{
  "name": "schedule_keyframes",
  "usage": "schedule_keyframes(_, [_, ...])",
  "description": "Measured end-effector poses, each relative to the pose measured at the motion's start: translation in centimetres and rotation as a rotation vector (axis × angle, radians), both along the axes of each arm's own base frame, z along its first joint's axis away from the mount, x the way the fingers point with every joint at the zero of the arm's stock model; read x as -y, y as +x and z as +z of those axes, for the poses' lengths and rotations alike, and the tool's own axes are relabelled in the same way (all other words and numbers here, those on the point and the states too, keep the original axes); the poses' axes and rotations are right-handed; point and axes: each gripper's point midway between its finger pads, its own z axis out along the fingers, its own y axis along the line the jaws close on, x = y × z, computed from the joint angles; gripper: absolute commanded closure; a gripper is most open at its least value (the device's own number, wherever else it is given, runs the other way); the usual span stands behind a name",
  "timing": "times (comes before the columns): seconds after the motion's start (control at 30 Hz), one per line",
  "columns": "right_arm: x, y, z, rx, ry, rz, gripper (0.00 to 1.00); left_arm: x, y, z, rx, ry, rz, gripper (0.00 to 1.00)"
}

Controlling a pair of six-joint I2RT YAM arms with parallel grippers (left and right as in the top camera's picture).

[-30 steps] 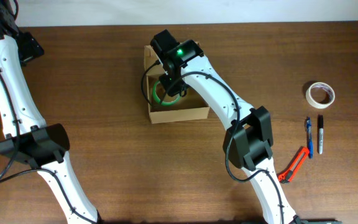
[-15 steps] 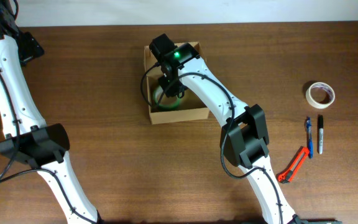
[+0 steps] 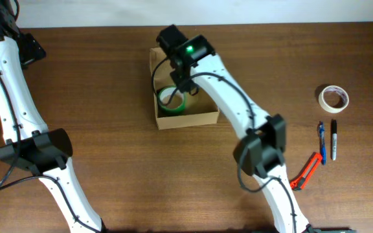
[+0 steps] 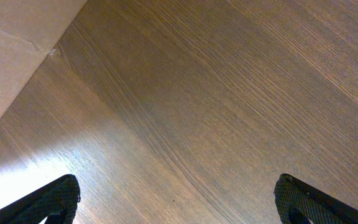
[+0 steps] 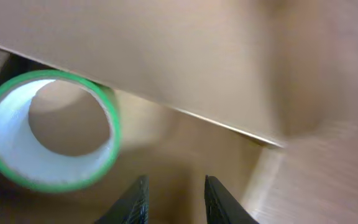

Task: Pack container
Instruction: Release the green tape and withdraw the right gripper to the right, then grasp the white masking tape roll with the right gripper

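I am judging the container (image 3: 186, 120), sitting far-centre on the table (image 3: 128, 188) with a green tape roll (image 3: 173, 109) inside, as light, crushable cardboard best gripped by a side wall, while the right gripper (image 5: 173, 200) is hovering over it parted and empty and the left gripper (image 4: 179, 199) is gaping wide, empty.

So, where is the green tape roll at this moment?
In the overhead view the green tape roll lies inside the container, in its left part, close beside the right gripper.
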Motion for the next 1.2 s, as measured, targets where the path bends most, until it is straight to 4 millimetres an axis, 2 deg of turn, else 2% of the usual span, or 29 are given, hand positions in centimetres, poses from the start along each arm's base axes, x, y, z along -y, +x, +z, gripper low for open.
schedule_keyframes(0.07, [1.4,0.3,3.7,0.067,0.022,-0.022,0.69,0.0,0.0,0.0,0.0,0.0,0.0,0.0])
schedule_keyframes(0.1, [2.8,0.5,6.6,0.121,0.045,-0.048,0.68,0.0,0.0,0.0,0.0,0.0,0.0,0.0])
schedule_keyframes(0.13, [4.4,0.6,9.2,0.17,0.066,-0.075,0.68,0.0,0.0,0.0,-0.001,0.0,0.0,0.0])
schedule_keyframes(0.2, [8.9,0.7,14.4,0.279,0.108,-0.158,0.64,0.0,0.0,0.0,0.0,0.0,0.0,0.0])
schedule_keyframes(0.23, [12.4,0.4,17.3,0.345,0.127,-0.224,0.62,0.0,0.0,0.0,0.0,0.0,0.0,0.0])
schedule_keyframes(0.3, [19.3,-1.0,21.1,0.452,0.139,-0.359,0.56,0.0,0.0,0.0,-0.001,0.0,0.0,0.0])
schedule_keyframes(0.37, [25.7,-3.2,22.9,0.521,0.122,-0.501,0.51,0.0,0.0,0.0,-0.001,-0.001,0.0,0.0])
schedule_keyframes(0.4, [28.7,-4.5,23.0,0.551,0.119,-0.574,0.51,0.0,0.0,0.0,-0.001,-0.001,0.001,0.0])
schedule_keyframes(0.43, [32.2,-6.7,22.1,0.546,0.106,-0.676,0.51,0.0,0.0,0.0,-0.001,-0.001,0.002,0.0])
schedule_keyframes(0.47, [34.6,-7.9,21.0,0.537,0.109,-0.748,0.51,0.0,0.0,0.0,-0.001,-0.001,0.002,0.0])
schedule_keyframes(0.57, [39.2,-10.4,15.7,0.43,0.139,-0.945,0.51,0.0,0.0,0.0,-0.002,-0.002,0.003,0.0])
schedule_keyframes(0.63, [41.7,-11.1,11.9,0.342,0.153,-1.067,0.51,0.0,-0.1,0.0,-0.001,-0.001,0.002,0.0])
schedule_keyframes(0.73, [43.7,-10.8,7.2,0.235,0.189,-1.183,0.51,0.0,0.0,0.0,-0.002,-0.002,0.003,0.0])
schedule_keyframes(0.83, [44.9,-10.0,2.9,0.149,0.238,-1.263,0.51,0.0,0.0,0.0,-0.002,-0.001,0.002,0.0])
schedule_keyframes(1.0, [46.1,-8.5,-1.9,0.083,0.32,-1.337,0.5,0.0,0.0,0.0,-0.002,-0.002,0.003,0.0])
schedule_keyframes(1.2, [47.7,-7.1,-5.9,0.069,0.383,-1.402,0.51,0.0,-0.1,0.0,-0.001,-0.001,0.002,0.0])
